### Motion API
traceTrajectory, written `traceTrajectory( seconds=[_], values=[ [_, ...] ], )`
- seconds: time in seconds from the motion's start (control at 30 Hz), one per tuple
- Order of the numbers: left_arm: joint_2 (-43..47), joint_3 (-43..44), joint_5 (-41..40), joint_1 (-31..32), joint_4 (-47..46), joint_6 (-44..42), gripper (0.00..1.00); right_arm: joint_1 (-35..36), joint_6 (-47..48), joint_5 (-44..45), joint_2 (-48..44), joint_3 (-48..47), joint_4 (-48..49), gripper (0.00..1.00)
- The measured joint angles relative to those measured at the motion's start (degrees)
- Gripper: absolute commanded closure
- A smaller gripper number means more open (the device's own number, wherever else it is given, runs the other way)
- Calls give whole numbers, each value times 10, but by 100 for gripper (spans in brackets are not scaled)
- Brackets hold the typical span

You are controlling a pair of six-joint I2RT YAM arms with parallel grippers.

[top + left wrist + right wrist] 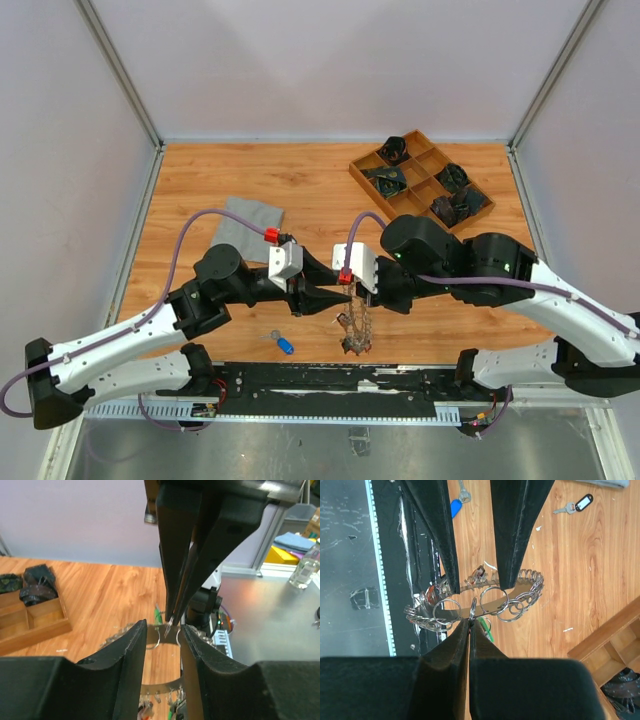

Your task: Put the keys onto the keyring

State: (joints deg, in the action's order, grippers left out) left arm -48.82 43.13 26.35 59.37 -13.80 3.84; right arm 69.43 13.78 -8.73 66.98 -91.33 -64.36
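A wood-grain table (300, 185) sits in even light, pale lilac walls (330, 60) and aluminium posts (120, 70) rising behind it, a divided wooden tray (430, 157) at its far right corner and a steel bench (300, 450) along its near edge.

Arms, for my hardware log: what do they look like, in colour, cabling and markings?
The left arm and right arm have white outer links, black joint housings and a purple cable each. The left tool and right tool are black tapering finger pairs on white blocks with red connectors.
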Motion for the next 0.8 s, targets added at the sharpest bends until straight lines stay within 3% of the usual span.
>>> traceTrajectory(
  seconds=[0.57,0.8],
  values=[
    [-36,0,2,0,32,-20,57,0,10,19,59,-65,-67,100],
    [-36,0,3,5,32,-22,64,0,11,20,61,-65,-64,100]
  ],
)
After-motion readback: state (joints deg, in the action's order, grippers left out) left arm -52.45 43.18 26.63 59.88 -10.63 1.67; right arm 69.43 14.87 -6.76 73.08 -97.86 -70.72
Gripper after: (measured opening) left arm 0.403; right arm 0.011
